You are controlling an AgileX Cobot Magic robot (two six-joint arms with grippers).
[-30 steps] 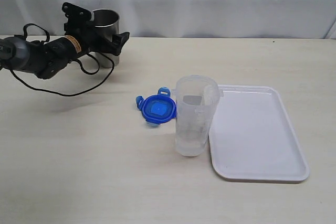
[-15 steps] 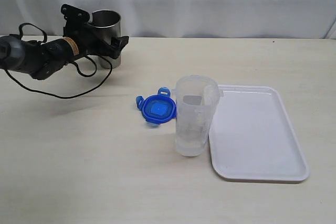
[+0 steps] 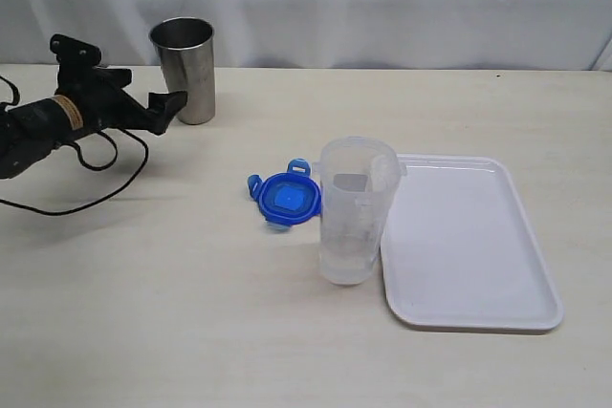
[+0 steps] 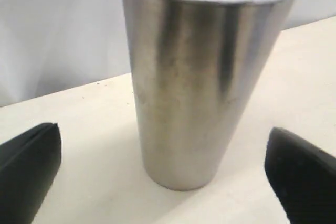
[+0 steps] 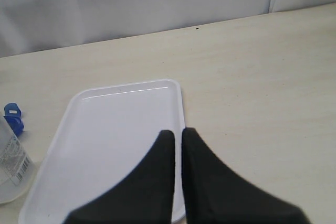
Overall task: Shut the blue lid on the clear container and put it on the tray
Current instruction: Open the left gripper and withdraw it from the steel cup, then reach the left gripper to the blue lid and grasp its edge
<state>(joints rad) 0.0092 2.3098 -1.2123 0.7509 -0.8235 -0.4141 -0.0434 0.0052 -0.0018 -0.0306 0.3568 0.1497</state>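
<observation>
left claw is hanging wide apart beside the steel cup, well off the blue lid, and should be lowering squarely over one flap before pinching.

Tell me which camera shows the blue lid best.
The exterior view: nearly the whole blue lid shows beside the clear container. The right wrist view catches only a blue flap; the left wrist view shows none.
</observation>
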